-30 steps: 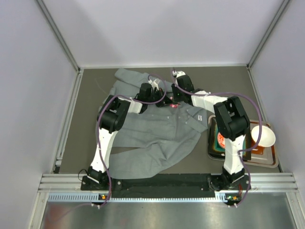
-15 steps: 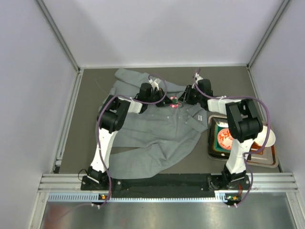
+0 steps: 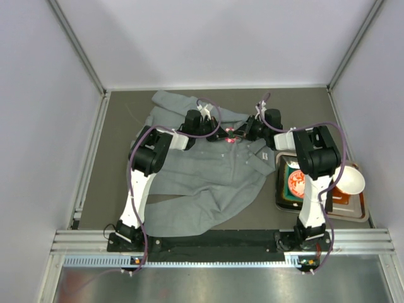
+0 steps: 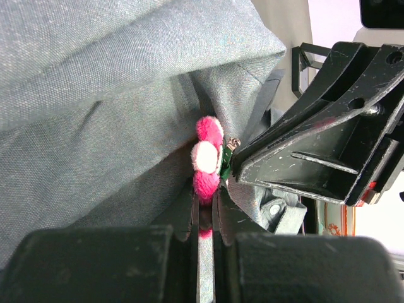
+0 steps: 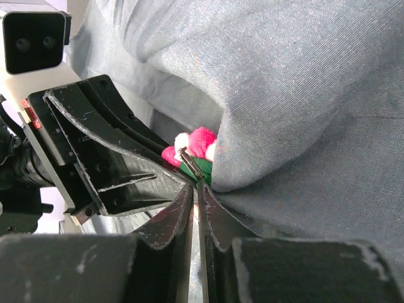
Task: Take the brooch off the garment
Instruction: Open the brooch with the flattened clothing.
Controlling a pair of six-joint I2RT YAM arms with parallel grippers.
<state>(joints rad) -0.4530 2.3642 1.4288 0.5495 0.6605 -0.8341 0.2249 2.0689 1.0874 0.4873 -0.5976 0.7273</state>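
Observation:
The grey garment (image 3: 202, 177) lies rumpled across the table. The pink brooch (image 3: 230, 139) is pinned near its collar, between my two grippers. From the left, the left gripper (image 3: 218, 132) is shut on a lower petal of the brooch (image 4: 207, 161), with pink fluff showing between its fingers (image 4: 243, 211). Facing it from the right, my right gripper (image 3: 243, 134) has its jaws (image 5: 197, 189) pressed nearly together on the metal pin and green backing of the brooch (image 5: 197, 145). Folds of the garment (image 5: 303, 95) lie around the flower.
A dark tray (image 3: 353, 213) at the right holds an orange patterned dish (image 3: 295, 183) and a white bowl (image 3: 349, 180), next to the right arm's base. Enclosure walls and a metal rail (image 3: 88, 158) bound the table. Both grippers are almost tip to tip.
The right arm has swung its wrist rightwards and come in at the brooch from the right. Its jaws have closed. The left gripper has stayed shut on the brooch.

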